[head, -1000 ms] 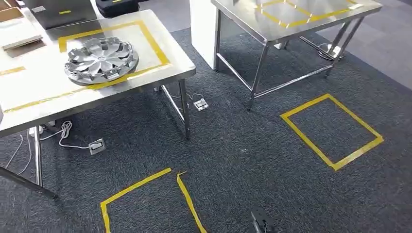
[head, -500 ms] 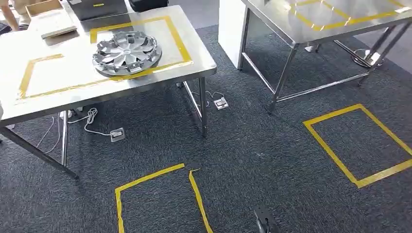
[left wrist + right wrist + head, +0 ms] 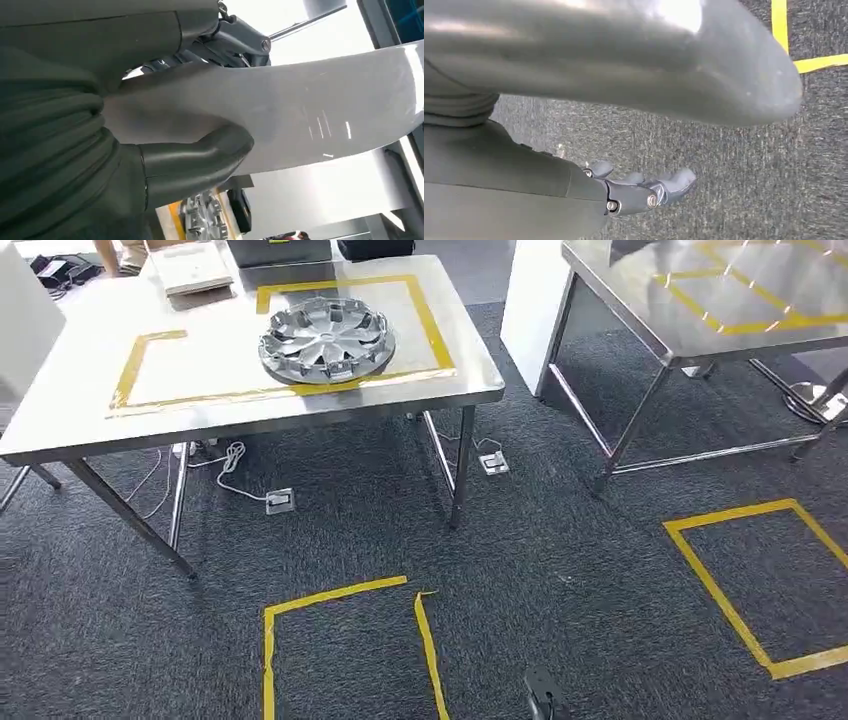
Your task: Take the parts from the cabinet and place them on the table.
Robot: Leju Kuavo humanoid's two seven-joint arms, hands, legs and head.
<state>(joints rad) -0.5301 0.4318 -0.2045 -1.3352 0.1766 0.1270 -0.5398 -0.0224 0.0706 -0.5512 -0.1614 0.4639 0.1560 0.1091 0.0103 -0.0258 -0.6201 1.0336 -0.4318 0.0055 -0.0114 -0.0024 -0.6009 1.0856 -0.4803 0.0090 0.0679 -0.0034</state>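
Observation:
In the left wrist view my left hand (image 3: 190, 165) grips a long, glossy white panel part (image 3: 310, 115), thumb pressed on one face and fingers (image 3: 235, 40) behind the other. A silver wheel cover (image 3: 327, 338) lies inside a yellow tape outline on the steel table (image 3: 80, 410) ahead and to the left; it peeks out under the panel in the left wrist view (image 3: 202, 220). My right hand (image 3: 644, 192) hangs over the dark carpet with its fingers stretched out and nothing in it.
A second steel table (image 3: 640, 290) stands at the right, a white cabinet side (image 3: 535, 310) between the two. Yellow tape squares mark the carpet ahead (image 3: 340, 640) and to the right (image 3: 760, 580). Cables and floor sockets (image 3: 280, 500) lie under the near table. Boxes (image 3: 190, 265) sit at its far edge.
The whole picture has slid to the right: my view has turned left, so the table with the wheel cover now sits nearer the middle. Nothing on the table itself has moved.

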